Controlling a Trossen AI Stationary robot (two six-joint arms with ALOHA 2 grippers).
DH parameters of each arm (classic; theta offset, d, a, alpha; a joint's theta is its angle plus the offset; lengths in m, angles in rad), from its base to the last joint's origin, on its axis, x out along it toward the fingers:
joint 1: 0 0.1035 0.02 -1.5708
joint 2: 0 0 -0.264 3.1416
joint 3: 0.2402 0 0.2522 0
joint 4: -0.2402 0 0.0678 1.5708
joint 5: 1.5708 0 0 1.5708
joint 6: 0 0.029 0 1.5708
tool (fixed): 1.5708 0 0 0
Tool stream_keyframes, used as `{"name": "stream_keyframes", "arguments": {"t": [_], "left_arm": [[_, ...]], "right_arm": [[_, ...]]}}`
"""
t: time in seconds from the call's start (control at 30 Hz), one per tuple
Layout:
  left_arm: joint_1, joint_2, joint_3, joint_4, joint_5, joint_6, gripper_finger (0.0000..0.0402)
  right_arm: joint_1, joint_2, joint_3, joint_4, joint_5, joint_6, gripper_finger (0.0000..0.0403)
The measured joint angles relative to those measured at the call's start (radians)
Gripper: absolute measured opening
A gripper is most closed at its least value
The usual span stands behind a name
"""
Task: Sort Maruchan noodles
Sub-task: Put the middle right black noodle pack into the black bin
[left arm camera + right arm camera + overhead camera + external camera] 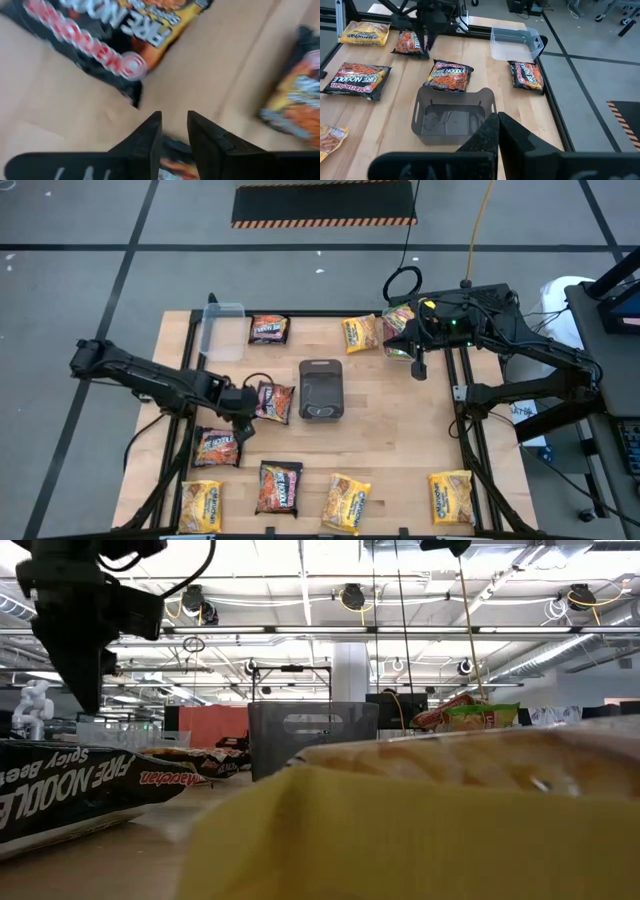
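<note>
Maruchan noodle packets lie flat about the table: dark ones [268, 328] [272, 400] [218, 445] [280, 485], yellow ones [200, 505] [345, 502] [450, 498] [360, 332], and a green-edged one [398, 330] under the right arm. My left gripper [240, 408] [173, 125] points steeply down between two dark packets [100, 40] [295, 105], clear of the table, fingers a narrow gap apart. A bit of a packet [170, 160] shows below the fingers; whether they touch it does not show. My right gripper [417, 368] [496, 125] hangs shut and empty high at the far right.
A dark grey tray [321, 390] [452, 117] stands at the table's middle, just right of my left gripper. A clear tub [220, 330] sits at the far left corner. Black frame rails run along the table's left and right sides.
</note>
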Motion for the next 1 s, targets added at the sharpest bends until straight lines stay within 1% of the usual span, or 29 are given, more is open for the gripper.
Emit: {"name": "stream_keyframes", "arguments": {"t": [0.13,0.47,0.6,0.8,1.0], "left_arm": [[-0.005,0.045,0.000,0.010,-0.075,0.176,0.0099],[-0.008,0.161,0.000,0.048,-0.117,0.311,0.0099],[-0.008,0.199,0.000,0.043,-0.156,0.338,0.0099],[-0.008,0.247,0.000,0.066,-0.163,0.357,0.0099],[-0.008,0.296,0.000,0.129,-0.166,0.351,0.0099]], "right_arm": [[0.000,0.000,0.000,0.000,0.000,0.000,0.0000],[0.000,0.000,0.000,0.001,0.000,0.000,0.0000],[0.000,0.000,0.000,0.001,0.000,0.000,0.0000],[0.000,0.000,0.000,0.001,0.000,-0.002,0.0000],[0.000,0.000,0.000,0.001,0.000,-0.003,0.0000]]}}
